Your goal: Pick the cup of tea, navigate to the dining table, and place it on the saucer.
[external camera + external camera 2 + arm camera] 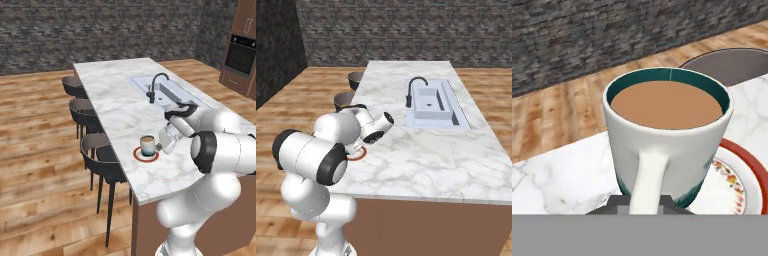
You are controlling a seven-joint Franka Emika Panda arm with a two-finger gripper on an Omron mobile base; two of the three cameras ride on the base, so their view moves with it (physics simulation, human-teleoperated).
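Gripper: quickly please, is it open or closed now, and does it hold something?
Gripper: closed on the handle of the cup of tea, which sits on the saucer.

Kitchen; sink, wall oven

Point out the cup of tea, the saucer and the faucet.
cup of tea (pixel 672 145): hand view, on its pale front wall.
saucer (pixel 136 154): left base view, on its red rim left of the cup.
faucet (pixel 409 95): right base view, on its black upright stem.
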